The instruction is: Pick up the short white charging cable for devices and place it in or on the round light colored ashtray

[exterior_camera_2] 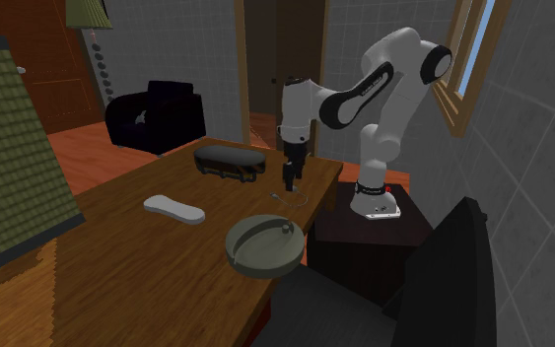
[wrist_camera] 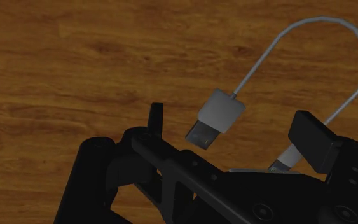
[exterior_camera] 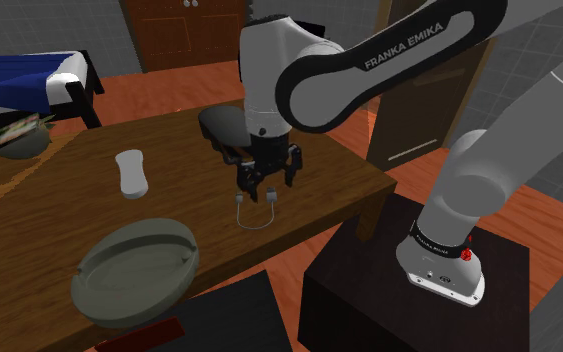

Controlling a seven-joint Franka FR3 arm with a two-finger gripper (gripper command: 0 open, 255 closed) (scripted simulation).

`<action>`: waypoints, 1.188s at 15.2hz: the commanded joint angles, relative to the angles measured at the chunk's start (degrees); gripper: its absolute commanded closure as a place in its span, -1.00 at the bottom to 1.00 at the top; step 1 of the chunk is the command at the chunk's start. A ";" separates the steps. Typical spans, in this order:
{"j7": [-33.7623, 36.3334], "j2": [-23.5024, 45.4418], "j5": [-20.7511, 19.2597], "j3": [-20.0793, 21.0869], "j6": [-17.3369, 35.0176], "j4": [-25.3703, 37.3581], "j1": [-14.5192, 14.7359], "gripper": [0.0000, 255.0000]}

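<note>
White cable (wrist_camera: 220,109) lies just beneath the tool (exterior_camera: 268,186).

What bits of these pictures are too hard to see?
- Wrist view: the second plug of the white cable is mostly hidden behind a black finger.
- Second exterior view: the cable is too small to show its plugs.
- Shoulder view: the dark object on the table is partly hidden by the arm.

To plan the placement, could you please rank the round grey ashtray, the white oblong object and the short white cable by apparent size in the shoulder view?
1. round grey ashtray, clearly largest, though also nearest the camera.
2. white oblong object.
3. short white cable, a thin loop under the gripper.
</note>
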 commanded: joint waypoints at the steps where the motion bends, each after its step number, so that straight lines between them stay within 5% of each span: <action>1: 0.05 0.46 0.04 0.28 1.49 -1.02 -0.01 -1.00; 10: 0.18 1.10 -0.03 0.61 2.85 -1.77 -0.07 -1.00; 11: 0.18 1.10 -0.03 0.61 2.85 -1.77 -0.07 1.00; 18: 0.17 1.03 -0.03 0.59 2.75 -1.73 -0.07 1.00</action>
